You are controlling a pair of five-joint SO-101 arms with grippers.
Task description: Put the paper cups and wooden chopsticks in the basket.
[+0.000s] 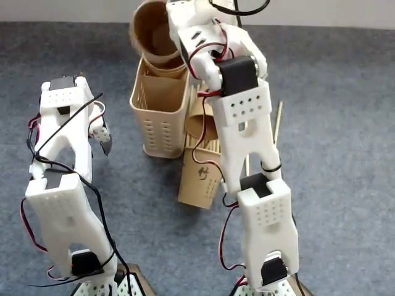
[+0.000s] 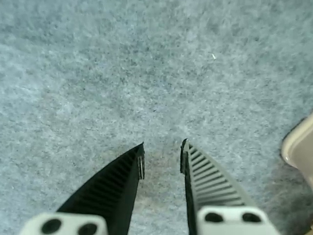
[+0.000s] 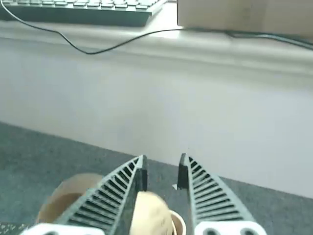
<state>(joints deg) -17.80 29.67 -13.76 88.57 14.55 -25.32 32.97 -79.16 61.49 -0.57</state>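
- Two arms stand over a grey tabletop (image 1: pixel 339 154), one at the left of the high view and one right of centre.
- Left end effector (image 2: pixel 162 147): its dark and pale fingers are apart with bare tabletop in the gap and nothing between them. In the high view it hangs at the left (image 1: pixel 105 139), just left of the basket and apart from it.
- Right end effector (image 3: pixel 162 164): fingers apart, with no object seen between the tips. It sits at the top centre of the high view, at the end of the right arm (image 1: pixel 244 111), above the basket's far end.
- Basket (image 1: pixel 162 120): cream, slotted and upright, in the upper centre of the high view; one corner shows at the right edge of the left wrist view (image 2: pixel 299 147).
- Top cup (image 1: pixel 151 31): brown paper, tilted with its mouth toward the camera, resting in the lower cup (image 1: pixel 165 66), which stands in the basket. The top cup also lies below the right fingers (image 3: pixel 68 196).
- Lying cup (image 1: pixel 199 182): on its side on the tabletop, just right of the basket and partly under the right arm.
- Hidden cup (image 1: pixel 199 120): between the basket and the right arm, mostly covered.
- Chopstick (image 1: pixel 278 123): lies on the tabletop just right of the right arm.
- Background, right wrist view: a white wall (image 3: pixel 146 98), a keyboard (image 3: pixel 78 10) and a cable (image 3: pixel 98 46).
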